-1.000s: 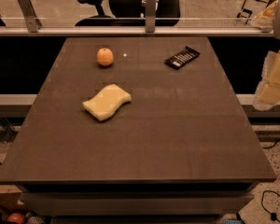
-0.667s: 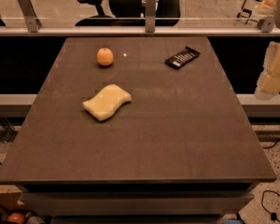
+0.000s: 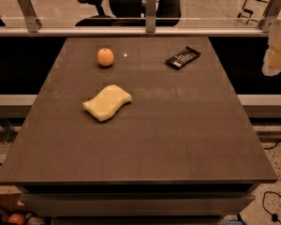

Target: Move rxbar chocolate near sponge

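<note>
You have the rxbar chocolate [image 3: 183, 57] lying flat on the far right part of the table [image 3: 178, 139], clear of everything else; its long axis runs on a diagonal, near-left end to far-right end. The gripper [image 3: 277, 50] sits at the right edge of the scene, off the table's right side and raised above its surface; it shows only as a pale blur that seems to be the end of the arm, so you cannot tell whether it is open or closed, and nothing can be seen held in it. The relation that matters for you is this: the bar lies to the left of the gripper, lower, and at about the same depth, so the reach is a leftward and downward one across the table's right edge; closing across the bar's narrow width would likely call for the wrist to be turned to match that diagonal. The sponge [image 3: 107, 102] rests well apart from the bar, nearer and to the left, around the middle of the table's left half; the carry will therefore run near-left. An orange fruit [image 3: 105, 57] stands beyond the sponge on the far left; keep the bar's path clear of it. The wrapper carries rows of white print, but none of it can be read.
</note>
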### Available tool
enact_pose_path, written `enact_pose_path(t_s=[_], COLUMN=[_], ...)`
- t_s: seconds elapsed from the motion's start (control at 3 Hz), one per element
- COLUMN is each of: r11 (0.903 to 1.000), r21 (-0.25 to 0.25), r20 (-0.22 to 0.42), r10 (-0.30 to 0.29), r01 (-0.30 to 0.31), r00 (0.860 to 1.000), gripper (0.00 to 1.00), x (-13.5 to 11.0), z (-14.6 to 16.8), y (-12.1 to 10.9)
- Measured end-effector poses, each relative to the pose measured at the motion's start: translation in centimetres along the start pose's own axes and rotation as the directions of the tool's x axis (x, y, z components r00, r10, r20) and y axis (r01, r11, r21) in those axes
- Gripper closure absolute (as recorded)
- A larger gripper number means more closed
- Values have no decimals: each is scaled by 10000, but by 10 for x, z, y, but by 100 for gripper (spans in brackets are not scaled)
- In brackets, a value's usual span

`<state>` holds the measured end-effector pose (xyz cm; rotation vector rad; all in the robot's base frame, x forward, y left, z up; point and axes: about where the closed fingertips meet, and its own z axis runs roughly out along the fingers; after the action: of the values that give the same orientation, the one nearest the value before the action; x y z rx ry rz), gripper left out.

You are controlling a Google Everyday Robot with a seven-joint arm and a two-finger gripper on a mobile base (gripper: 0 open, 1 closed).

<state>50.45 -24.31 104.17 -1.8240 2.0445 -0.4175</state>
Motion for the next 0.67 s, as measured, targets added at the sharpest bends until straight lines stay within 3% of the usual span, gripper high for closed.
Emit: enact_pose_path(t_s=[0.67], r11=[9959], r21=[-93], r20=[-769], r10=[-910], r01=[905], r00=[9929], gripper=[0], x=[10], z=[25], y=[-52])
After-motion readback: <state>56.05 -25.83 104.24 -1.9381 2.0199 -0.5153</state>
